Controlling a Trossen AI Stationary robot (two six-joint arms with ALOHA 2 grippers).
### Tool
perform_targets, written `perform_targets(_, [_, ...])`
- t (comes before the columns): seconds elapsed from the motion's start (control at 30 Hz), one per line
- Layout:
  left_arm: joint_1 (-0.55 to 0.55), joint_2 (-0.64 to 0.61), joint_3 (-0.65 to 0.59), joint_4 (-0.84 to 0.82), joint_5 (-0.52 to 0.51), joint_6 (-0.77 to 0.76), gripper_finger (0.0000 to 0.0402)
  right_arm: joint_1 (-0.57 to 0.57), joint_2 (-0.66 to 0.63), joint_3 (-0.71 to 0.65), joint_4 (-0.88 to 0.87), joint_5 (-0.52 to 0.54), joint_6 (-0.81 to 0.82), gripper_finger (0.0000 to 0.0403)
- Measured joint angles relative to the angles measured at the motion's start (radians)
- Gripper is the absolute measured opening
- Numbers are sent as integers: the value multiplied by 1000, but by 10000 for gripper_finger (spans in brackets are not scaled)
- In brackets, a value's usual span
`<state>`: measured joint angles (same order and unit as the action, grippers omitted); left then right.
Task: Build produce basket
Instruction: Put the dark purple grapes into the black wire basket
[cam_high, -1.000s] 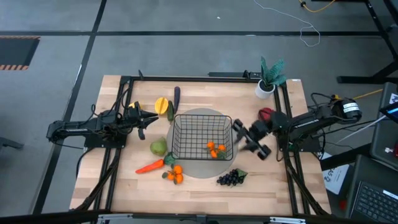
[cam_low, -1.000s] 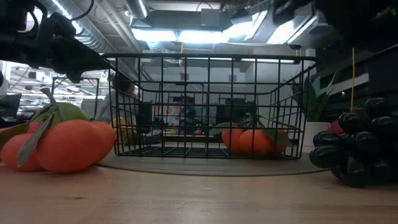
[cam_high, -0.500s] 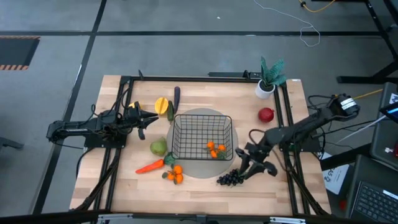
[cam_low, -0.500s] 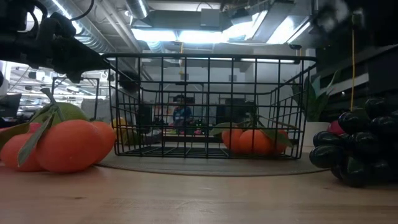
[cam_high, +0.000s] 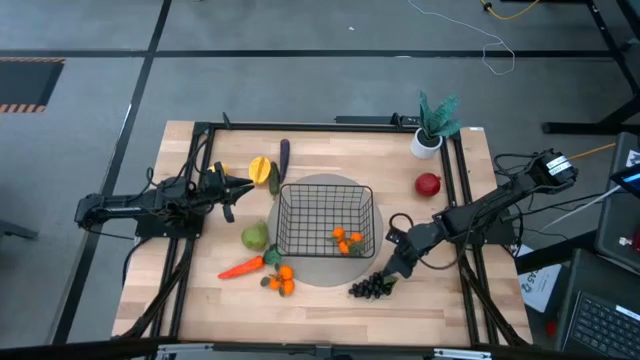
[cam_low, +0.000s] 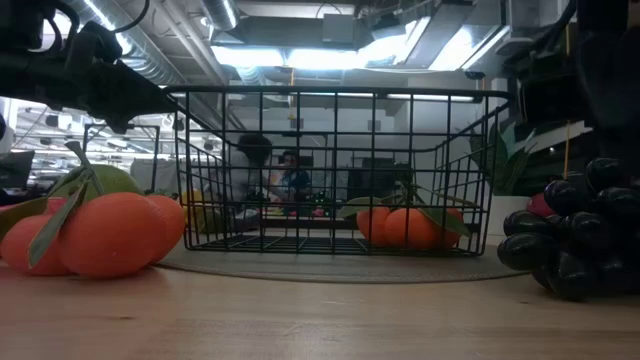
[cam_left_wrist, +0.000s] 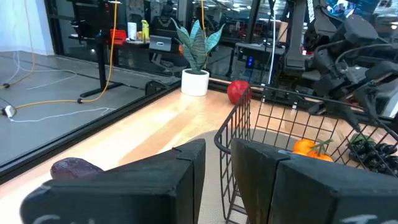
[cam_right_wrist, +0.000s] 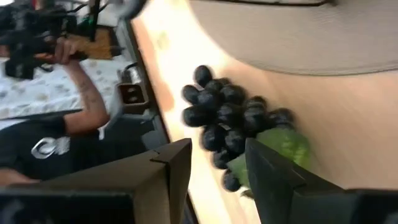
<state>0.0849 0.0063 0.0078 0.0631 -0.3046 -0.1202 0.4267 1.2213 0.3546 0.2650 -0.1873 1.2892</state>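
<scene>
The black wire basket (cam_high: 325, 220) stands on a round grey mat, with small oranges (cam_high: 347, 240) inside it. The dark grapes (cam_high: 370, 288) lie on the wood near the table's front edge, right of the mat. My right gripper (cam_high: 393, 264) hovers just beside and above them, slanting down, open; in its wrist view the grapes (cam_right_wrist: 233, 124) lie just ahead of the gap (cam_right_wrist: 217, 177). My left gripper (cam_high: 238, 185) waits level at the table's left, slightly open, holding nothing. Pear (cam_high: 255, 236), carrot (cam_high: 242, 267) and more oranges (cam_high: 281, 278) lie left of the basket.
A yellow piece (cam_high: 260, 168) and a dark eggplant (cam_high: 284, 155) lie behind the basket's left corner. A red apple (cam_high: 428, 184) and a potted plant (cam_high: 435, 125) stand at the back right. People are in the room beyond the table.
My right gripper has swung from beside the basket's right side toward the table's near edge and down to the grapes, rolling its wrist about as it went. It has stayed open. The produce and basket have not moved.
</scene>
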Motion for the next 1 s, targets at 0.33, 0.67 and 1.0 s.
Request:
perform_targets(0.33, [0, 0, 0, 0, -1, 0, 69, 3, 0, 0, -67, 11, -90, 139])
perform_targets(0.67, [0, 0, 0, -1, -1, 0, 69, 12, 0, 0, -107, -14, -228, 139])
perform_targets(1.0, [0, 0, 0, -2, -1, 0, 69, 63, 0, 0, -164, -15, -249, 139])
